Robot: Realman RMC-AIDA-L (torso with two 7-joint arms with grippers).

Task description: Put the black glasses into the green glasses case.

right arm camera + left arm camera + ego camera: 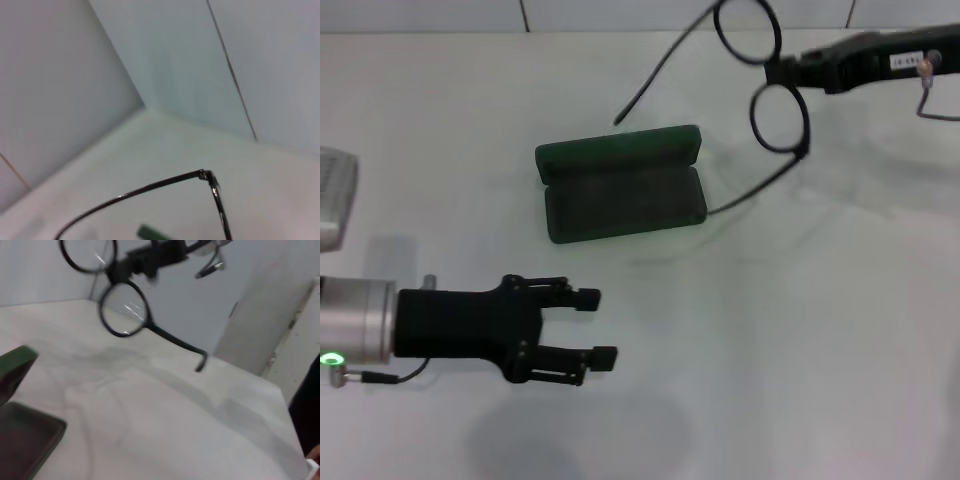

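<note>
The green glasses case [620, 195] lies open in the middle of the table, its lid tipped back toward the far side; part of it shows in the left wrist view [22, 440]. The black glasses [804, 125] hang in the air up and to the right of the case, temple arms unfolded and one arm tip reaching down near the case's right end. My right gripper [788, 70] is shut on the frame's bridge. The left wrist view shows the glasses [175, 342] and the right gripper [150, 257]. The right wrist view shows a temple arm [150, 187]. My left gripper [603, 325] is open and empty, low, nearer than the case.
The pale grey object [335, 195] at the head view's left edge is my left arm's wrist camera. A tiled wall [620, 12] runs behind the table. The table's right edge [287, 405] shows in the left wrist view.
</note>
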